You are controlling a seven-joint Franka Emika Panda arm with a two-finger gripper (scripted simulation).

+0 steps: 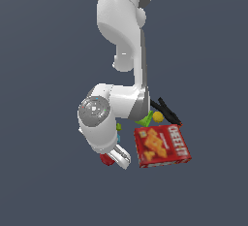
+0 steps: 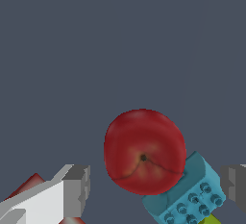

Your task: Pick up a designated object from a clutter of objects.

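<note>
- The gripper [image 2: 156,187] is spread wide in the wrist view: one grey finger [image 2: 77,189] and the other grey fingertip [image 2: 235,187] sit at opposite sides of the picture, with nothing pinched between them
- The red fruit [image 2: 144,152] lies between the two fingers, dimple facing the camera, with open grey floor on the side away from the hand
- A cyan studded block [image 2: 190,196] touches or just overlaps the fruit's edge on the side of the farther fingertip; a sliver of green block [image 2: 211,219] shows beyond it
- In the exterior view the arm's wrist [image 1: 99,123] hangs low over the clutter, and only a bit of the fruit [image 1: 105,159] peeks out beside the hand [image 1: 118,156]
- The red Cheez-It box [image 1: 162,146] lies flat just to the exterior view's right of the hand, apart from it
- Behind the box sit the yellow ball [image 1: 158,117], a green piece [image 1: 144,120] and the black tool [image 1: 167,111], close together
- The floor [image 1: 43,181] is bare all round the cluster
</note>
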